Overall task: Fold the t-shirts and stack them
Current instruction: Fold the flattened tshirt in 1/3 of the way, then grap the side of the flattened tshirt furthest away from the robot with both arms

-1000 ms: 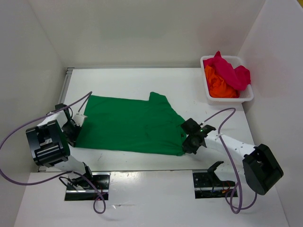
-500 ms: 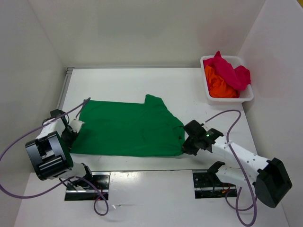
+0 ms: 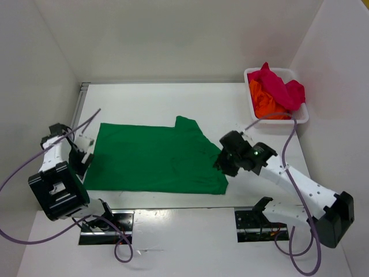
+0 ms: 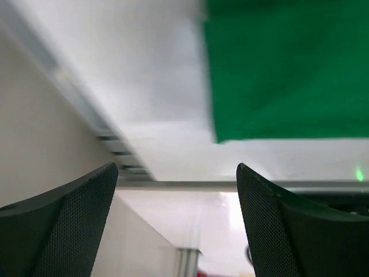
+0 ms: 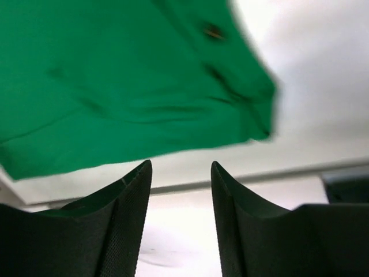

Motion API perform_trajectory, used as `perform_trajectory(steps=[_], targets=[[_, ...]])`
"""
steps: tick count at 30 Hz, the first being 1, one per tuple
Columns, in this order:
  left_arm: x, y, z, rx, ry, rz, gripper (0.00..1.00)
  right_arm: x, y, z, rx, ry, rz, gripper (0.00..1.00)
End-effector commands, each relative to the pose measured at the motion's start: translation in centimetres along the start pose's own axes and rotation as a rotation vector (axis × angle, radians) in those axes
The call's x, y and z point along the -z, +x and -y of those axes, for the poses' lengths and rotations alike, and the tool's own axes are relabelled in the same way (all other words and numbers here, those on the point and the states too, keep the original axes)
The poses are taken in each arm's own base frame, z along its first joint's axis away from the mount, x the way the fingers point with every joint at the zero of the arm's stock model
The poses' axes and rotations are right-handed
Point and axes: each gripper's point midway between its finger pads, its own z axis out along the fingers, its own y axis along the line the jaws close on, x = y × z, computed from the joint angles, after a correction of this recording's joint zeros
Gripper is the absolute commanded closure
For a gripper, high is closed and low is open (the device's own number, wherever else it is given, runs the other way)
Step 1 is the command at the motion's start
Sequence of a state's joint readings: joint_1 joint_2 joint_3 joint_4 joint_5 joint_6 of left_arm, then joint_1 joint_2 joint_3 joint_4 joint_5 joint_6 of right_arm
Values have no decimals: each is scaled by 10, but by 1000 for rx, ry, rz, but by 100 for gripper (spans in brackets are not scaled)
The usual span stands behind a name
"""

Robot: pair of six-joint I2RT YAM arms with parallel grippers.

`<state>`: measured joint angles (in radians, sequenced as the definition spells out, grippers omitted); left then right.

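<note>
On the table (image 3: 167,101), seen from the top camera, your green t-shirt (image 3: 153,158) lay spread flat and roughly square to the near edge, with one sleeve pointing toward the back wall. Your left gripper (image 3: 85,151) sat low just beside the shirt's left edge. Your right gripper (image 3: 222,163) was over the shirt's right edge, close to its near right corner. Well apart from all that, in the far right corner, the white basket (image 3: 300,120) held the other two shirts bunched up. The orange t-shirt (image 3: 265,105) was underneath, and the magenta-red t-shirt (image 3: 281,85) was heaped over it and hanging past the rim.

In the left wrist view, your left gripper's fingers (image 4: 69,213) stood spread wide with only bare table between them. A corner of the green t-shirt lay flat on the table beyond the fingertips, toward the upper right, and it touched neither finger. The picture was blurred.

In the right wrist view, your right gripper's fingers (image 5: 124,219) were parted with a clear gap and pinched nothing. The green t-shirt filled the upper part of the view beyond them, creased near its right corner, with its near edge lying on the table just past the fingertips.
</note>
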<state>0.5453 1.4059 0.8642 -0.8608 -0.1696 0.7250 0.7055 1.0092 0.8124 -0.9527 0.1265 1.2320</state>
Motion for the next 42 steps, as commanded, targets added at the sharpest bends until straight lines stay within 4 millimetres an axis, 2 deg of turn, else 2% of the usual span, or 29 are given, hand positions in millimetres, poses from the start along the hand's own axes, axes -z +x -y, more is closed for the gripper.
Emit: perform_trajectory(steps=[1, 2, 3, 4, 5, 6, 7, 8, 9, 10, 11, 12, 13, 15, 16, 17, 18, 19, 21, 23, 25, 26, 31, 32, 33, 37, 38, 40, 42], targets=[[39, -46, -41, 77, -87, 185, 9, 11, -34, -69, 235, -150, 118, 48], [45, -64, -46, 92, -78, 253, 8, 4, -39, -81, 331, -152, 128, 46], [62, -82, -59, 131, -93, 320, 8, 7, -50, -106, 370, -174, 156, 46], [61, -98, -62, 140, -68, 349, 8, -28, -56, -109, 417, -73, 138, 45], [65, -118, -59, 168, -29, 409, 8, -40, -63, -116, 487, -35, 147, 45], [76, -134, -64, 177, -21, 454, 8, -40, -81, -142, 496, -47, 188, 43], [69, -149, -64, 184, 12, 466, 8, -74, -80, -144, 540, 27, 154, 43], [70, -165, -62, 180, 32, 500, 7, -83, -94, -150, 546, 45, 169, 43], [72, -177, -60, 210, 71, 536, 7, -81, -110, -177, 564, -1, 212, 42], [70, -195, -63, 209, 86, 559, 7, -102, -116, -186, 568, -2, 208, 42], [69, -202, -66, 221, 98, 571, 7, -107, -132, -193, 548, -18, 217, 41], [69, -214, -63, 215, 112, 585, 7, -103, -150, -210, 534, -52, 257, 40], [60, -226, -61, 228, 128, 581, 7, -119, -158, -209, 522, -28, 249, 40], [63, -245, -64, 224, 123, 609, 6, -120, -191, -220, 500, -48, 291, 35], [54, -254, -63, 224, 131, 606, 6, -125, -199, -221, 524, -41, 298, 31], [51, -258, -60, 216, 138, 601, 6, -146, -201, -214, 544, -4, 272, 30], [53, -269, -58, 207, 138, 615, 4, -144, -213, -223, 549, -12, 291, 29], [41, -275, -57, 202, 142, 597, 3, -151, -212, -220, 582, 11, 273, 29], [27, -285, -51, 195, 155, 574, 3, -171, -211, -230, 613, -7, 246, 29], [25, -294, -58, 226, 144, 582, 3, -188, -208, -236, 652, -25, 213, 29], [13, -304, -55, 244, 159, 573, 2, -191, -206, -250, 655, -75, 194, 29], [17, -310, -60, 252, 154, 587, 2, -205, -201, -243, 658, -47, 164, 29], [2, -326, -63, 259, 180, 586, 0, -210, -197, -244, 665, -74, 122, 30], [-8, -327, -56, 250, 193, 566, 0, -210, -197, -244, 665, -74, 122, 30], [-5, -335, -55, 240, 190, 579, 0, -213, -195, -240, 665, -65, 111, 31], [-29, -335, -49, 238, 193, 529, 0, -220, -189, -230, 667, -42, 86, 36], [-32, -337, -42, 227, 210, 526, 2, -220, -189, -230, 667, -42, 86, 37], [-38, -337, -38, 216, 226, 518, 13, -226, -184, -221, 669, -24, 66, 39], [-45, -338, -31, 207, 238, 498, 22, -221, -186, -224, 668, -31, 74, 40]])
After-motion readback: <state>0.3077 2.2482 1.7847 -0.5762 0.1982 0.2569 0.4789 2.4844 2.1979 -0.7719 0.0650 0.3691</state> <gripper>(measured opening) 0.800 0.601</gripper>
